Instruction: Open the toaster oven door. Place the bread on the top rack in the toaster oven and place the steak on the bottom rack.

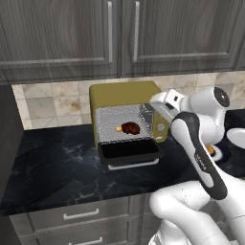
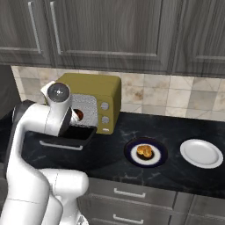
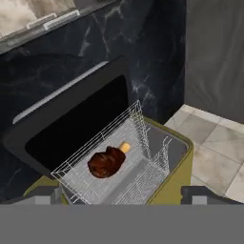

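The mustard-yellow toaster oven (image 1: 122, 93) stands on the black counter with its door (image 1: 129, 150) folded down flat in front. The dark reddish-brown steak (image 1: 130, 128) lies on a grey wire rack (image 3: 102, 183) in the lower half of the cavity; which rack it is, I cannot tell. In the hand view the steak (image 3: 106, 162) is just above my gripper (image 3: 126, 195), which is open with nothing between its fingertips. The hand hovers at the oven's upper right front corner. The golden-orange bread (image 2: 144, 151) sits on a dark blue plate (image 2: 129, 154) to the right of the oven.
A white plate (image 2: 201, 153) lies further right on the counter. Grey wall cabinets (image 1: 119, 33) hang low over the oven. A dark tall panel (image 1: 7, 143) bounds the counter's left end. Drawers (image 2: 132, 193) run below the counter edge.
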